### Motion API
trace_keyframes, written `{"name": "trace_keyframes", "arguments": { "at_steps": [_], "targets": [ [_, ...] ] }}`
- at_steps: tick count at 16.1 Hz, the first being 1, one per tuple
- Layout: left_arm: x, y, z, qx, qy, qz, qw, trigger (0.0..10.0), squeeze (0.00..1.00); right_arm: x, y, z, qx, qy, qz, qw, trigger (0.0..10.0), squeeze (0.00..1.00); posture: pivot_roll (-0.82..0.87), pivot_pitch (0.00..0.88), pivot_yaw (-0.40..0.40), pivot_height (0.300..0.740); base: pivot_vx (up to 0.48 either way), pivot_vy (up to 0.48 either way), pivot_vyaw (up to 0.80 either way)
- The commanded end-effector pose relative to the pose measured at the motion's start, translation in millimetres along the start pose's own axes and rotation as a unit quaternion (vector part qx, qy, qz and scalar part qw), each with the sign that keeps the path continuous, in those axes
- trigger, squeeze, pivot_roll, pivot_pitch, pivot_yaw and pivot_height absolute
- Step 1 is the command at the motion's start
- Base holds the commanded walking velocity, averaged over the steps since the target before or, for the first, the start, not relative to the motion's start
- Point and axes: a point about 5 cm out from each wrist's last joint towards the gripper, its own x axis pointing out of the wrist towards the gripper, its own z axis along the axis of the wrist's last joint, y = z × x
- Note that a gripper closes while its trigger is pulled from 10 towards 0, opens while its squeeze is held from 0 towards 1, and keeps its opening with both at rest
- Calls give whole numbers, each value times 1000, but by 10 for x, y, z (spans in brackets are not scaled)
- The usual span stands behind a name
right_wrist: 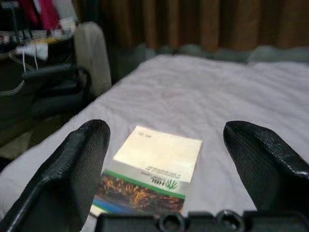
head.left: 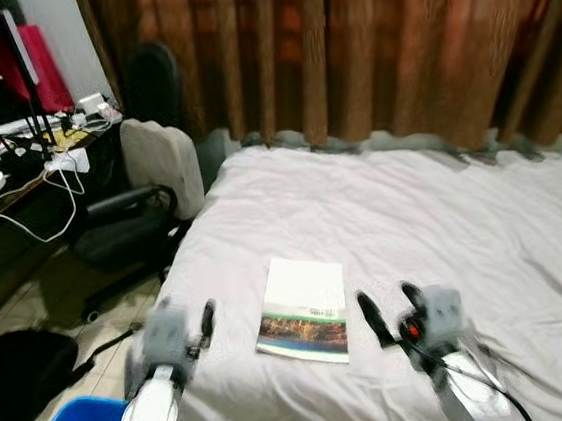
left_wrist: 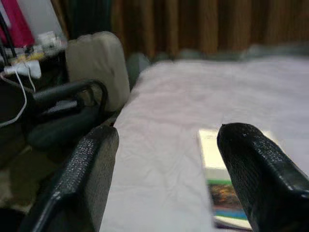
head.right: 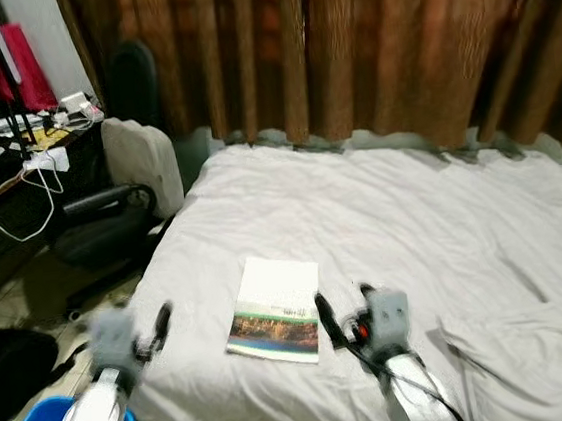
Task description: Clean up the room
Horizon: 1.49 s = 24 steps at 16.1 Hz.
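We see a book (head.left: pixel 303 310) lying flat and closed on the bed (head.left: pixel 432 215), near its six o'clock edge. Its cover is mostly white, with a dark, colourful picture band across the end at six o'clock. It sits slightly askew on the pale grey sheet.

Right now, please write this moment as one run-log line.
book flat on bed | left gripper open, beside bed edge | right gripper open, beside book

1. Brown curtains (head.left: pixel 364 41) hanging across the far wall.
2. Bed (head.left: pixel 442 214) under a pale grey sheet.
3. Black office chair (head.left: pixel 126 222) beside it.
4. Cluttered dark desk (head.left: pixel 14 158) at left.
5. Tiled floor (head.left: pixel 30 307).
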Motion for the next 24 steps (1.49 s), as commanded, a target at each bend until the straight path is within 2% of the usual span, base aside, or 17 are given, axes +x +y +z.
{"name": "trace_keyframes", "arguments": {
  "at_steps": [1,3,5,7,9,10,12,15,20,22,24],
  "targets": [
    [-110,-116,129,-16,-16,-27,999,10000,0,-137,-65,44,1,3,-1,1000,10000,0,72,0,-56,740,0,0,0],
    [-124,-188,131,-19,-14,-55,998,10000,0,-247,-67,-44,-1,22,3,1000,10000,0,83,0,-65,740,0,0,0],
    [57,-194,100,-23,-6,-78,997,10000,0,-80,-5,-81,-8,34,12,999,10000,0,89,0,-64,740,0,126,-800],
    [84,-169,125,-14,1,-79,997,10000,0,-6,24,-25,-11,31,17,999,10000,0,90,0,-60,740,0,442,-800],
    [140,-98,90,22,24,-54,998,10000,0,85,29,18,-20,25,28,999,10000,0,90,0,-55,740,0,221,0],
    [160,-127,106,-9,19,-68,997,10000,0,136,22,23,-18,25,29,999,10000,0,90,0,-50,740,0,0,0],
    [207,-126,131,-8,15,-50,999,10000,0,193,48,21,-13,26,36,999,10000,0,92,0,-47,740,433,0,0],
    [265,-180,138,3,18,-63,998,10000,0,208,75,-7,-10,30,45,999,10000,0,89,0,-46,740,447,0,0],
    [276,-183,138,4,19,-63,998,10000,0,210,78,-9,-10,30,45,998,10000,0,87,0,-44,740,451,0,0],
    [339,-227,142,2,21,-70,997,10000,0,215,107,-36,-7,34,49,998,10000,0,74,0,-32,740,480,0,0],
    [362,-232,153,2,19,-61,998,10000,0,216,138,-60,7,46,67,997,10000,0,68,0,-34,740,480,0,0]
  ]
}}
